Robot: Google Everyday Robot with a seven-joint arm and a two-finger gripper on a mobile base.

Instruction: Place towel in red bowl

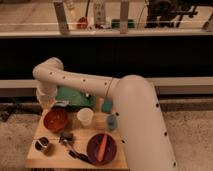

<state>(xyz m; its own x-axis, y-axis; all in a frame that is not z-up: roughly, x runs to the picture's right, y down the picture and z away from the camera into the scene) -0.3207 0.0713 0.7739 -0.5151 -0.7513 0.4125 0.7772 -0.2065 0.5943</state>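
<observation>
The red bowl [55, 119] sits on the left part of the small wooden table [50, 159]; it is round, shallow and reddish-orange. A green towel [75, 96] lies bunched at the back of the table, just behind and to the right of the bowl. My gripper [48, 102] hangs from the white arm [75, 80] at the table's back left, right beside the towel's left edge and just above the bowl's far rim. The arm hides part of the towel.
A white cup [85, 116] stands right of the red bowl. A dark purple bowl [95, 150] holds an orange carrot [102, 144] at the front. A metal cup [44, 145], a small black object [66, 137] and a blue item [111, 122] also stand on the table.
</observation>
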